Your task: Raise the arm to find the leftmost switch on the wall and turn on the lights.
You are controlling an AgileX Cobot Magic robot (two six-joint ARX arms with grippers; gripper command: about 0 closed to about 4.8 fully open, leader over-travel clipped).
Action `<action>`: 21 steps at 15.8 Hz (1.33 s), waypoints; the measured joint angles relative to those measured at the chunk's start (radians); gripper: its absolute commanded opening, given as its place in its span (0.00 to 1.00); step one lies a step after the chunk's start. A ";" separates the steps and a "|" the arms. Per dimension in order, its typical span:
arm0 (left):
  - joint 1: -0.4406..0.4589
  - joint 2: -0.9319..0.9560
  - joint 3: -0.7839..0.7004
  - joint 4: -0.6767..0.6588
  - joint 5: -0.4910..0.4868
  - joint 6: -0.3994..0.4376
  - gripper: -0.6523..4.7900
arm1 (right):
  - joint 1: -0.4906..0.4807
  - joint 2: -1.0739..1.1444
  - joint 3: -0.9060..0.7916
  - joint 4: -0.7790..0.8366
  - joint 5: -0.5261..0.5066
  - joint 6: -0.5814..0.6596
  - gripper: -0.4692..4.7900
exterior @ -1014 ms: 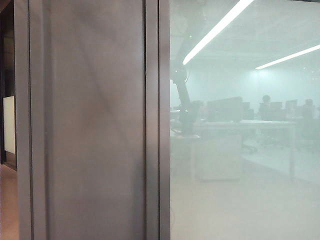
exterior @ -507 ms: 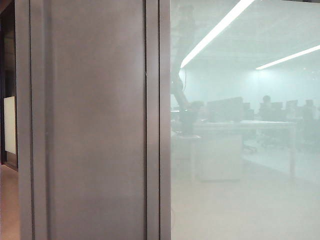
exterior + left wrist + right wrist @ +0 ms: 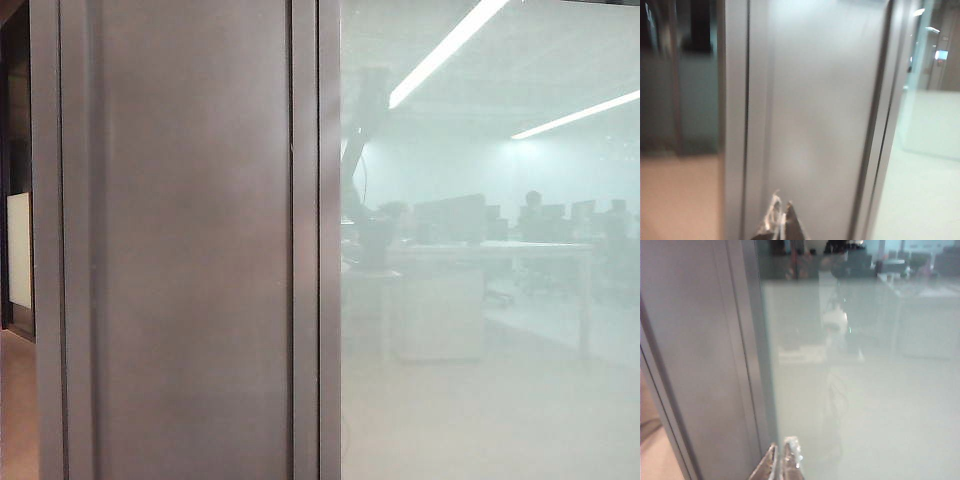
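I find no legible text, label, brand, number or sign in any view. The grey panel ahead of me carries no marking, and the frosted glass beside it shows only hazy shapes, nothing readable.

A: We're in an office, no question. Through the frosted glass wall there's a long white table lined with dark monitors.

B: And people seated at more screens further back, all hazy through the glass.

A: Overhead, long strip lights run across the ceiling.

B: On this side, a grey metal panel with narrow frame posts, like a corridor partition.

A: Smooth pale floor too.
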 measured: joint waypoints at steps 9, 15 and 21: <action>0.000 -0.106 -0.390 0.255 0.063 -0.082 0.11 | 0.000 -0.257 -0.400 0.159 0.276 0.051 0.13; 0.000 -0.105 -0.538 0.418 0.055 -0.082 0.11 | -0.001 -0.258 -0.631 0.483 0.416 0.052 0.13; 0.000 -0.105 -0.665 0.525 -0.116 -0.060 0.11 | 0.000 -0.259 -0.875 0.712 0.523 0.052 0.13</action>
